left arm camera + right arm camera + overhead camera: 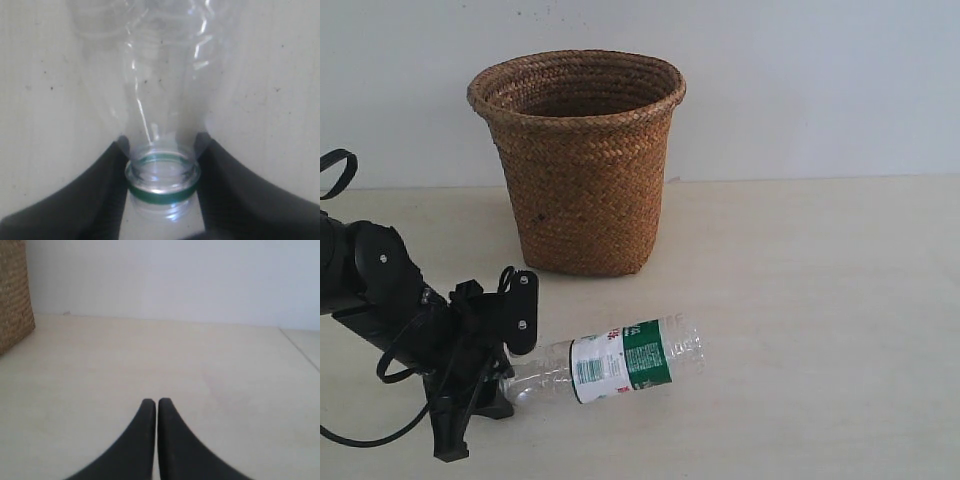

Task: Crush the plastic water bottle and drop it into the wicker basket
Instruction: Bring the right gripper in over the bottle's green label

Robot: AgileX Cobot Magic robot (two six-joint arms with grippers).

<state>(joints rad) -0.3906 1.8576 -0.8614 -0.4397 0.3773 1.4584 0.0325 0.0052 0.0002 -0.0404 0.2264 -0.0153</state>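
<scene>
Pale bench (820,320) all round. Nearest us, the left gripper (512,365) has its fingers (90,200) clamped on the green-ringed neck of the plastic water bottle (620,365), lying on its side just in front of the wicker basket (582,170). The right gripper (157,405), fingers pressed together and empty, is apart from the basket. Basket upright, white wall (820,80) behind.

The black claw (162,150) grips the neck of the clear plastic water bottle (160,90), green-ringed, lying against the pale worktop (40,100)
</scene>
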